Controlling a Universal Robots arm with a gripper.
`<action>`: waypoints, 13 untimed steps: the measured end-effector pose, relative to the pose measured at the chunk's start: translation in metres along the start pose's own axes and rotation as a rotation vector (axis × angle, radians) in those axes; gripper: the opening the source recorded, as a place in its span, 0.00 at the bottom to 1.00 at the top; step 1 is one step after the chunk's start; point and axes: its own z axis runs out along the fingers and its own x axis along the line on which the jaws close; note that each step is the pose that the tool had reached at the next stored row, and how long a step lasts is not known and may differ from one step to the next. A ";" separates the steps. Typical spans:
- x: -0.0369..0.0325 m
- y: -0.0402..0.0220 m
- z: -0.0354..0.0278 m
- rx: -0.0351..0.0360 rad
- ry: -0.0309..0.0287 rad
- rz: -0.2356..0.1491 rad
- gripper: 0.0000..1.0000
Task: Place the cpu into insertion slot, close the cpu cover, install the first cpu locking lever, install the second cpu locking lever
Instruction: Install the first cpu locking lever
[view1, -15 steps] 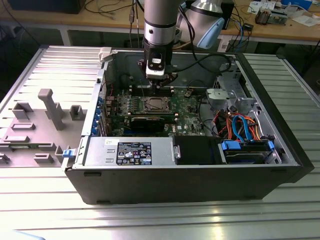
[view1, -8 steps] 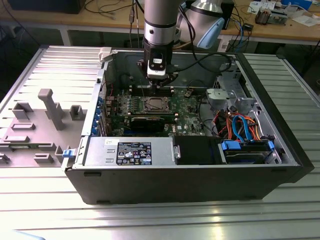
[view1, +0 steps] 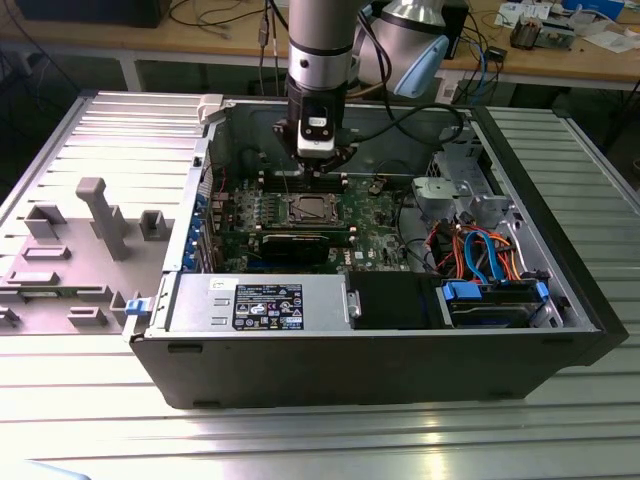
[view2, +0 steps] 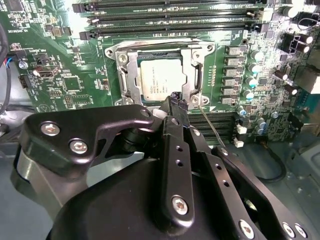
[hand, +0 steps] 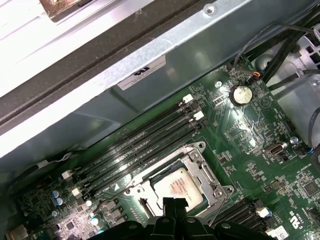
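The cpu (view2: 162, 77) lies flat in its socket on the green board, silver top up; the first wrist view shows the cpu (hand: 177, 187) too, and the exterior view has the cpu (view1: 305, 210) mid-board. The cpu cover (view2: 131, 70) lies down around it as a silver frame, cpu cover (hand: 207, 172). A thin wire locking lever (view2: 212, 127) slants away from the socket corner beside my fingertips. My gripper (view2: 174, 102) hangs just above the socket's edge, fingers together, nothing seen between them. The gripper (view1: 318, 165) stands over the board; the gripper (hand: 174, 204) tip shows above the chip's edge.
Black memory slots (view2: 170, 20) flank the socket. A round coin battery (hand: 241, 94) sits on the board. The open computer case holds a power supply (view1: 260, 300), a drive cage (view1: 455, 190) and coloured cables (view1: 480, 255). A grey fixture (view1: 100, 215) stands at the exterior view's left.
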 end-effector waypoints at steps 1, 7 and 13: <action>0.0000 0.0000 0.0000 0.0001 0.0001 -0.004 0.11; 0.0000 0.0000 0.0000 0.0009 0.0006 -0.027 0.11; 0.0000 0.0000 0.0000 0.0015 0.0010 -0.043 0.11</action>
